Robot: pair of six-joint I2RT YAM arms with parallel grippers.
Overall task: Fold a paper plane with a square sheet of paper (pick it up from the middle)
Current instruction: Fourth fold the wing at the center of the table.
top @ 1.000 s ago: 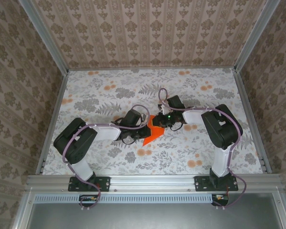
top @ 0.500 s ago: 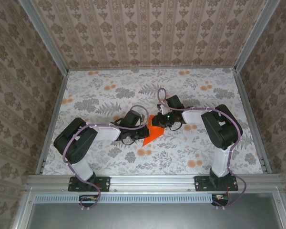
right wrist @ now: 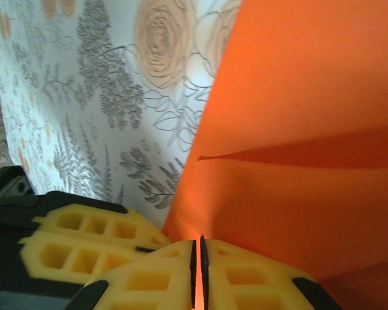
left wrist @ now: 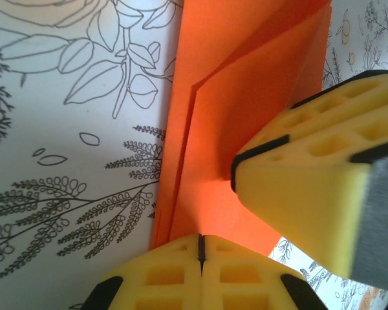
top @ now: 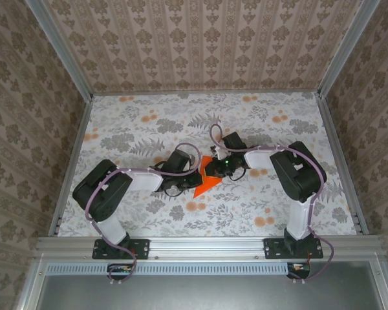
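Observation:
The square sheet of paper (top: 204, 185) is bright orange and folded into layers with sharp creases, one point aimed at the near left; whether it has the paper plane's dart shape I cannot tell. It lies mid-table between both grippers. My left gripper (top: 195, 175) (left wrist: 201, 242) is shut, its tips at the edge of the paper (left wrist: 246, 97), with a dark slit between the jaws. My right gripper (top: 208, 169) (right wrist: 196, 248) is slightly open at the paper (right wrist: 297, 129), and orange shows in its slit. Its yellow fingers (left wrist: 310, 181) rest on the sheet just right of my left tips.
The table (top: 129, 129) has a floral print with small orange blotches (top: 195, 206). Patterned walls and metal rails (top: 70, 168) close it in on three sides. Both arms bend inward, with their elbows (top: 103, 187) out at the left and right sides.
My left gripper has closed fully. The right gripper has shifted slightly left toward it, and less of the orange paper shows between them.

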